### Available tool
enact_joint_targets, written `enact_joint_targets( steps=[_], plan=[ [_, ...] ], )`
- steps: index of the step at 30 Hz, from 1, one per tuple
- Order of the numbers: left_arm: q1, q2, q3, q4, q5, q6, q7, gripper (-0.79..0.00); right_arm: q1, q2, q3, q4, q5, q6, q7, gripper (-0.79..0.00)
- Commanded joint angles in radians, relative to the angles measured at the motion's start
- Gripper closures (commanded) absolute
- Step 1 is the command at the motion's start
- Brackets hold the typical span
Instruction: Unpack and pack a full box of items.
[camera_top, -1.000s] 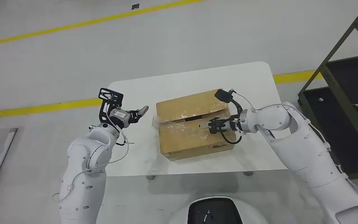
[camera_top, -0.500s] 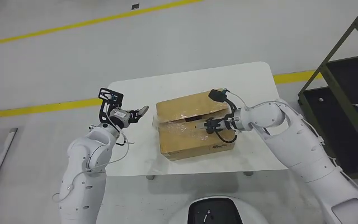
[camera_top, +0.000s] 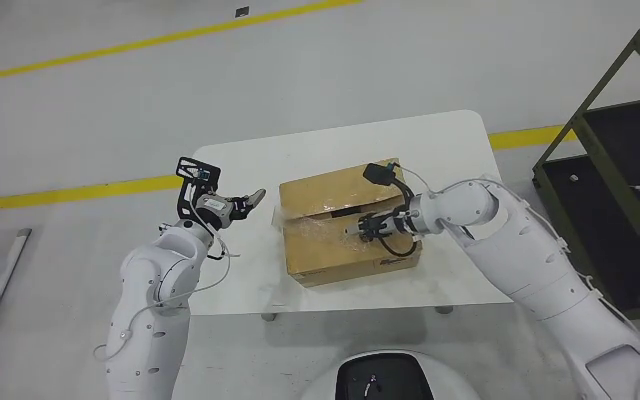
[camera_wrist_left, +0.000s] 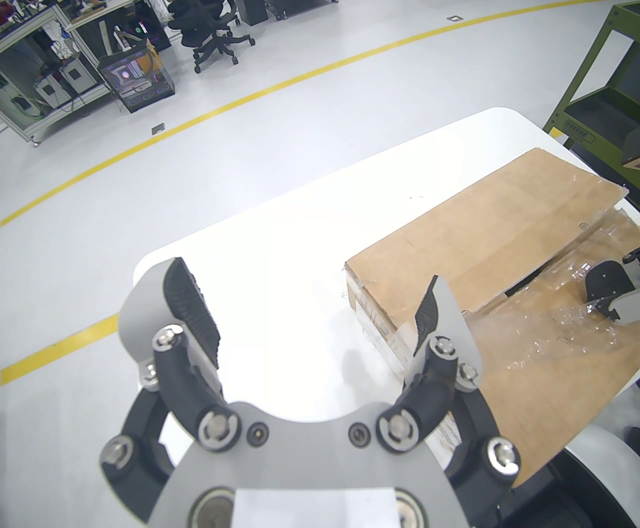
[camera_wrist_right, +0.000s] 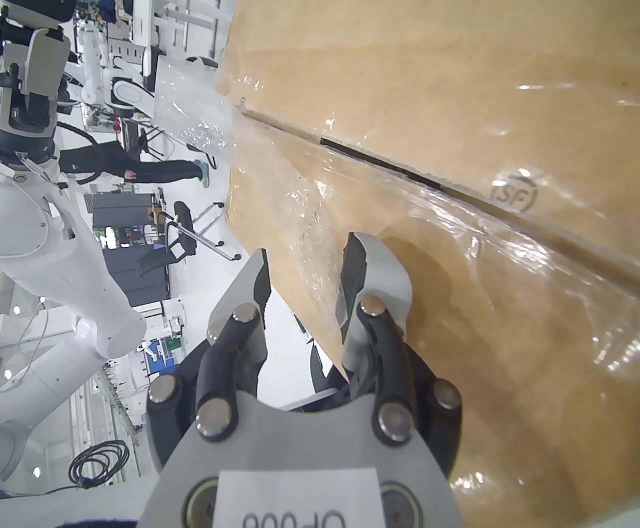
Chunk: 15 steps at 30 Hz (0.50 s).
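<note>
A brown cardboard box (camera_top: 335, 190) lies on the white table (camera_top: 440, 140), its top seam covered by crumpled clear tape (camera_top: 318, 228). My right gripper (camera_top: 352, 229) rests on top of the box at the seam. In the right wrist view its fingers (camera_wrist_right: 352, 270) stand narrowly apart, closing on a bunched ridge of the tape (camera_wrist_right: 305, 250); a loose strip of tape runs past the box's end. My left gripper (camera_top: 255, 198) hovers over bare table just off the box's left end, open and empty (camera_wrist_left: 305, 280). The box (camera_wrist_left: 475, 225) lies just beyond it.
A dark green metal shelf unit (camera_top: 600, 130) stands off the table's right side. Bare tabletop lies behind the box and to its left. A yellow line (camera_top: 80, 190) crosses the floor beyond the table.
My right gripper has slid leftward along the box's seam, tape between its fingers. The left arm has not moved.
</note>
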Motion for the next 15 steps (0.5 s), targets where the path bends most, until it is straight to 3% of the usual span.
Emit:
enact_joint_targets(
  steps=[1, 5, 7, 9, 15],
  plan=[
    [0.0, 0.0, 0.0, 0.0, 0.0, 0.0, 0.0, -0.785, -0.005, 0.003, 0.006, -0.002, 0.001, 0.003, 0.009, -0.339],
    [0.0, 0.0, 0.0, 0.0, 0.0, 0.0, 0.0, -0.785, -0.02, 0.012, 0.023, -0.02, 0.004, 0.009, 0.032, -0.317],
    [0.0, 0.0, 0.0, 0.0, 0.0, 0.0, 0.0, -0.785, -0.029, 0.016, 0.03, -0.03, 0.002, 0.013, 0.045, -0.228],
    [0.0, 0.0, 0.0, 0.0, 0.0, 0.0, 0.0, -0.785, -0.036, 0.021, 0.036, -0.042, -0.004, 0.016, 0.055, 0.0],
    [0.0, 0.0, 0.0, 0.0, 0.0, 0.0, 0.0, -0.785, -0.039, 0.034, 0.072, -0.102, -0.003, 0.022, 0.067, 0.0]
  ],
)
